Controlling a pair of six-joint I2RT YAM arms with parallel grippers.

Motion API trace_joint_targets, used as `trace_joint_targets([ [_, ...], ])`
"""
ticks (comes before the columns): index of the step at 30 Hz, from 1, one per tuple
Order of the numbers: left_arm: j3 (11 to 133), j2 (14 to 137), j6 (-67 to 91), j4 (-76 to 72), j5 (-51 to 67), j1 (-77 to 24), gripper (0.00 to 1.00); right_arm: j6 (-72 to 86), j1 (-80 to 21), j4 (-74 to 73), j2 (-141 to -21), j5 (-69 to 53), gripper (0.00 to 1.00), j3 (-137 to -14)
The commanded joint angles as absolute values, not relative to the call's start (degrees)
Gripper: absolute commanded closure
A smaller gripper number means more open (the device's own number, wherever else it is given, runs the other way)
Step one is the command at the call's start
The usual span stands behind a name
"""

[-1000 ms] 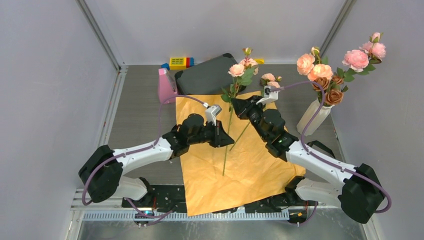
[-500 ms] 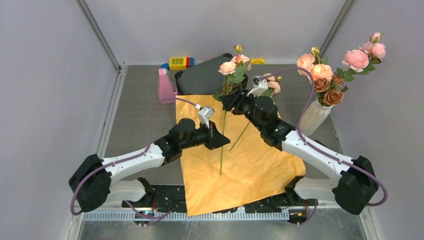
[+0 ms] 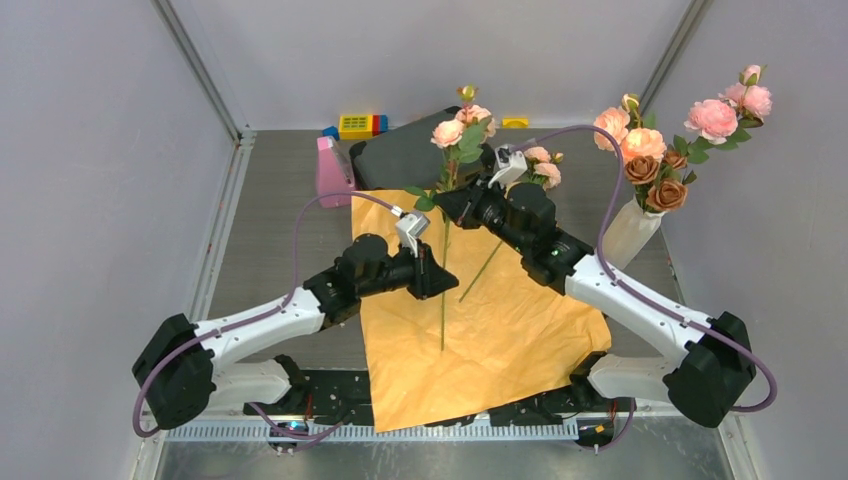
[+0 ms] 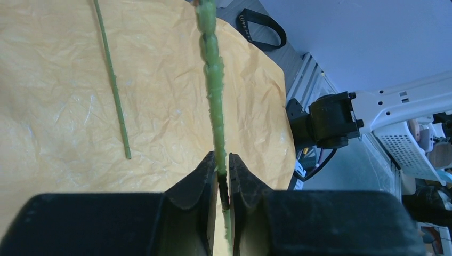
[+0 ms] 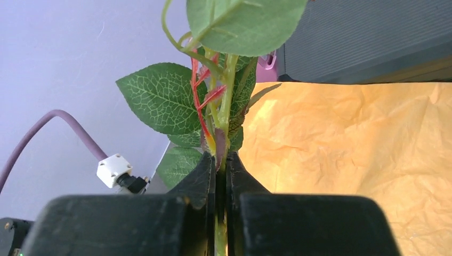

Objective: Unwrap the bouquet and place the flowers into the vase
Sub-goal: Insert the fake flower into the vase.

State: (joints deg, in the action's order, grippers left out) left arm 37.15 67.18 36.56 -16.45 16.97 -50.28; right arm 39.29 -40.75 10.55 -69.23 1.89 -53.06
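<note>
A pink rose sprig [image 3: 447,133] stands upright over the flattened orange paper [image 3: 490,340]. My left gripper [image 3: 440,283] [image 4: 223,166] is opening around its stem low down. My right gripper [image 3: 446,205] [image 5: 220,162] is shut on the same stem [image 5: 226,101] higher up, just under the leaves. A second rose [image 3: 541,166] lies on the paper, its thin stem [image 4: 113,88] to the left in the left wrist view. The white vase [image 3: 626,234] at the right holds several pink, peach and brownish roses [image 3: 645,150]. A black ribbon [image 4: 261,28] lies past the paper's edge.
A pink wedge-shaped object [image 3: 331,170] and a dark grey tray [image 3: 415,152] sit behind the paper. Coloured toy blocks [image 3: 360,125] lie against the back wall. Grey walls close in on both sides.
The held rose sprig's top has shifted a little left with my right arm. My right gripper opened briefly and is shut again on the stem under the leaves.
</note>
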Motion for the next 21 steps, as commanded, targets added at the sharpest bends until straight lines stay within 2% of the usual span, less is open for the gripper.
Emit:
trace_joint_targets([
  [1, 42.2, 65.3, 31.7, -11.3, 19.4, -50.6, 0.63, 35.4, -41.1, 10.0, -65.7, -2.6, 1.00, -59.4],
  [3, 43.4, 64.5, 30.6, -8.7, 18.4, -50.3, 0.31, 30.7, -41.1, 6.8, -64.4, -3.0, 1.00, -62.6],
  [4, 44.0, 64.2, 29.7, -7.0, 18.1, -50.0, 0.21, 26.8, -41.1, 3.7, -64.2, -2.8, 1.00, -65.4],
  [6, 46.1, 63.9, 27.7, -2.3, 17.8, -48.9, 0.11, 20.2, -41.1, -1.6, -63.3, -1.9, 1.00, -70.0],
  [9, 50.3, 64.5, 24.0, 9.5, 16.8, -45.2, 0.09, 11.8, -41.1, -9.0, -61.6, 5.8, 1.00, -77.3],
  [14, 54.5, 64.3, 22.8, 22.2, 23.5, -29.6, 0.07, -2.7, -41.1, -10.6, -59.8, 22.9, 1.00, -85.4],
  [18, 57.3, 62.7, 17.7, 28.6, 28.0, -19.9, 0.06, -16.0, -41.1, -5.3, -60.2, 34.6, 1.00, -91.2],
  [21, 60.2, 62.9, 13.7, 33.4, 29.3, -14.4, 0.05, -27.4, -41.1, 4.8, -62.0, 38.3, 1.00, -94.3],
])
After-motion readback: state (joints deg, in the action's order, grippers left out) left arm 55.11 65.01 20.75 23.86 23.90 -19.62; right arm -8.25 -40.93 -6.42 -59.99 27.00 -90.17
